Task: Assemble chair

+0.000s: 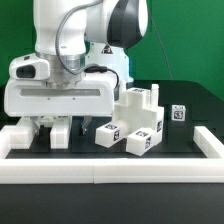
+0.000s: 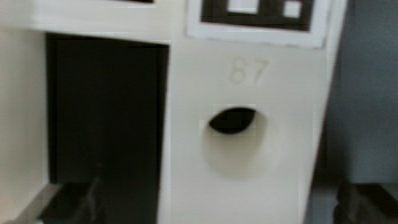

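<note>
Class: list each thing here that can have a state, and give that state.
tool: open, held low.
holed chair part: inside the open tool, not clamped.
chair parts cluster: grouped together, untouched.
small tagged cube: standing alone, untouched.

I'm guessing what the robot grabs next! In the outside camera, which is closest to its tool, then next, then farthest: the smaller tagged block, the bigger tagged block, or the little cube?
1. Smaller tagged block, just to the exterior view's right of the tool.
2. Bigger tagged block, farther right, at the front.
3. Little cube, far right, standing alone.
</note>
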Robot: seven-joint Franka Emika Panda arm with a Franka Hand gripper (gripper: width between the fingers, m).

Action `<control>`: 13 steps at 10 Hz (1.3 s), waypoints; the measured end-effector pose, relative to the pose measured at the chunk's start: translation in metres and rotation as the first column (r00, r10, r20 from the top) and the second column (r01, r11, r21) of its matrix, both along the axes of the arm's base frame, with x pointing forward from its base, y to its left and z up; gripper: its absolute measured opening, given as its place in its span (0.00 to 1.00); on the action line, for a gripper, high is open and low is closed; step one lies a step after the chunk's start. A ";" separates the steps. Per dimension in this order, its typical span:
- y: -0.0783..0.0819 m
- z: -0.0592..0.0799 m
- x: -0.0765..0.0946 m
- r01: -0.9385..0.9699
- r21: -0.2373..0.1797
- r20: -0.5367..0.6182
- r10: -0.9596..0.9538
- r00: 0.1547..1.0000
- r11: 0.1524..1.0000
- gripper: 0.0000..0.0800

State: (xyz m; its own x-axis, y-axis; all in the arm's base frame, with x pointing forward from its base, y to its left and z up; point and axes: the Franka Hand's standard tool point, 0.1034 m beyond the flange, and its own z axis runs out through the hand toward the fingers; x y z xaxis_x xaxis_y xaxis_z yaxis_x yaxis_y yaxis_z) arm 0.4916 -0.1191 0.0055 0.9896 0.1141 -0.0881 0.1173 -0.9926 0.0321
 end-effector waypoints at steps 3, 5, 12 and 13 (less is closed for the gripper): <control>0.000 0.000 0.000 -0.002 0.000 0.001 0.002 1.000 1.000 0.36; 0.000 0.000 0.000 -0.002 0.000 0.001 0.002 1.000 1.000 0.36; 0.002 0.019 0.006 -0.003 0.011 0.015 0.003 1.000 1.000 0.36; 0.006 0.037 0.009 -0.017 0.022 0.019 0.017 1.000 1.000 0.36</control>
State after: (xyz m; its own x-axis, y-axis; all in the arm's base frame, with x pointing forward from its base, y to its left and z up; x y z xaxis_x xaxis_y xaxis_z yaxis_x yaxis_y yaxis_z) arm 0.5005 -0.1133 0.0427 0.9889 0.1328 -0.0672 0.1339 -0.9909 0.0128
